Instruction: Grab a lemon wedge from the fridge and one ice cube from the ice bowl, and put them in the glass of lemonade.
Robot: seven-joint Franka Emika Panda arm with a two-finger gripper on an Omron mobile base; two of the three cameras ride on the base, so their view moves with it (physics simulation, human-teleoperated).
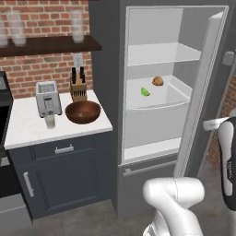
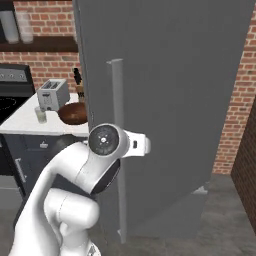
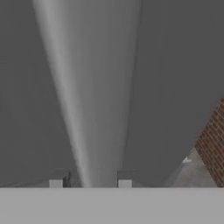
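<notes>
The fridge [image 1: 154, 115] stands open, its door [image 2: 175, 100] swung wide. On a white middle shelf lies the tiny green lemon wedge [image 1: 145, 91], beside a brown lump [image 1: 158, 81]. My gripper [image 3: 90, 181] is open at the door's long grey bar handle [image 3: 96, 109], one fingertip on each side of it. On the counter to the left, the reddish-brown ice bowl [image 1: 83, 112] sits next to the small glass of lemonade [image 1: 50, 121]; its contents cannot be made out.
A toaster [image 1: 48, 98] and a knife block [image 1: 79, 87] stand behind the bowl. Tall frosted glasses [image 1: 77, 25] line a wall shelf above. A stove [image 1: 2, 106] borders the counter's left end. A brick wall [image 2: 235, 100] stands right of the door.
</notes>
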